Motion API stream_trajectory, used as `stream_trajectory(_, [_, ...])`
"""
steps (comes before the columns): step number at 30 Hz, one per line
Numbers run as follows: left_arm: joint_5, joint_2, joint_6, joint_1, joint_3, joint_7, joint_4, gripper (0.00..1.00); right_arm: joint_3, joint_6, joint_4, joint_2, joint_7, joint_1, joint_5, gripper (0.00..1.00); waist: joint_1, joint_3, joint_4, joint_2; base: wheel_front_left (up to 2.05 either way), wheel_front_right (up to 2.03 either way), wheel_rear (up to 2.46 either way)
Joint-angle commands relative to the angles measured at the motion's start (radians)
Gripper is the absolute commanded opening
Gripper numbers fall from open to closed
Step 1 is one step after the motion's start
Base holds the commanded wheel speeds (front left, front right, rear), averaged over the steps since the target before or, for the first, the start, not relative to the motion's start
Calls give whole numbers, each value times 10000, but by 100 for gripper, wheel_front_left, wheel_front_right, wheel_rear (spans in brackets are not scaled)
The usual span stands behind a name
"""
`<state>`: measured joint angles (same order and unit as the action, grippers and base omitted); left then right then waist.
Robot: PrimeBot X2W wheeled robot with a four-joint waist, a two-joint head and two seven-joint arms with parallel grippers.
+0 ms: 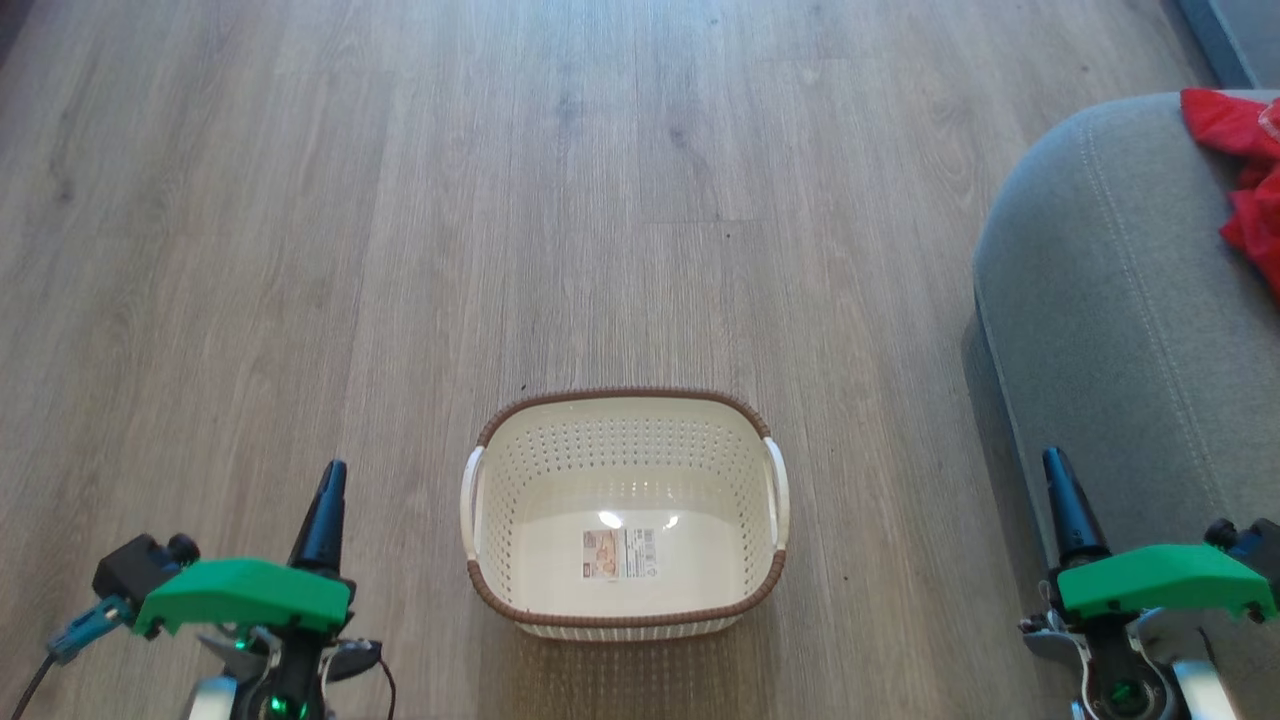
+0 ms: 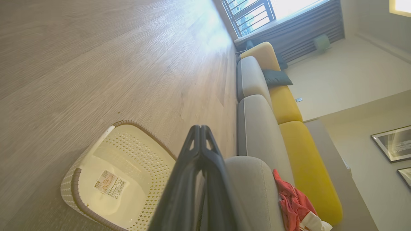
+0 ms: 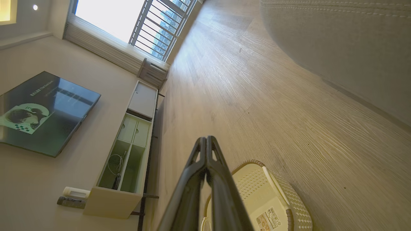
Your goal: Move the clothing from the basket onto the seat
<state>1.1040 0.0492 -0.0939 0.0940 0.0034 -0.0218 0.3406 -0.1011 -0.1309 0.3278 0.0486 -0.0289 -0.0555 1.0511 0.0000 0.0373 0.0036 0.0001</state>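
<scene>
The cream basket (image 1: pixel 625 470) with a brown rim stands on the wood floor, nothing in it but the label on its bottom; it also shows in the left wrist view (image 2: pixel 128 150) and the right wrist view (image 3: pixel 276 195). Red clothing (image 1: pixel 1245 175) lies on the grey seat (image 1: pixel 1110 300) at the right edge, and its white trim shows in the left wrist view (image 2: pixel 293 205) on the seat (image 2: pixel 257 189). My left gripper (image 1: pixel 330 480) hangs shut to the left of the basket, tips together (image 2: pixel 199 128). My right gripper (image 1: pixel 1058 470) is shut beside the seat's front, holding nothing (image 3: pixel 205 139).
A long sofa with grey seats and yellow backs (image 2: pixel 282 102) runs toward a window (image 2: pixel 257 12). Across the room stand a low white cabinet (image 3: pixel 131 144) and a wall screen (image 3: pixel 41 109). Wood floor (image 1: pixel 500 200) stretches ahead of the basket.
</scene>
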Motion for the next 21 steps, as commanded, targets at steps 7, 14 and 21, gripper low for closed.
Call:
stream_trajectory(7, [984, 31, -119, 228, 432, 247, -468, 0, 48, 1, -465, 24, 296, -452, 1088, 0, 0, -59, -6, -1, 0, 0, 0])
stream_trajectory(14, [1618, 28, -158, 214, 537, 420, -544, 0, 20, 1, -522, 23, 472, -463, 1789, 0, 0, -103, -11, -1, 0, 0, 0])
stream_trajectory(21, [2355, 24, -203, 199, 660, 621, -631, 0, -12, 1, -588, 21, 677, -477, 2603, 0, 0, -155, -16, -1, 0, 0, 0])
